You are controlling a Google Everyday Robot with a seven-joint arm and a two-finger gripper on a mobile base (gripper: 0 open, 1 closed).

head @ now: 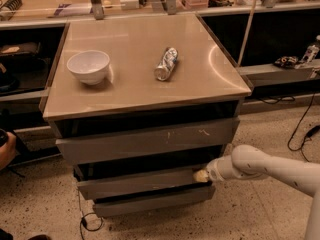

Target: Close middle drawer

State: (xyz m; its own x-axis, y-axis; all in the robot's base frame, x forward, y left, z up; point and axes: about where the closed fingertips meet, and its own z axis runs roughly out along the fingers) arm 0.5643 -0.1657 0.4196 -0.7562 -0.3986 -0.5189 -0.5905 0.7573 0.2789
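Observation:
The middle drawer [140, 182] is a plain grey metal front, as wide as the cabinet, below the scratched grey drawer front [145, 142]. It stands out slightly past the cabinet body, with a dark gap above it; its inside is hidden. My gripper [201, 175], at the end of the white arm [260, 167] that comes in from the right, is at the right end of the middle drawer's front, touching or nearly touching it.
A lower drawer front [150, 202] sits beneath. On the cabinet top [210, 79] stand a white bowl [88, 66] and a lying silver can [166, 63]. Cables [85, 219] lie on the floor at the cabinet's base. A person's hand [5, 149] shows at the left edge.

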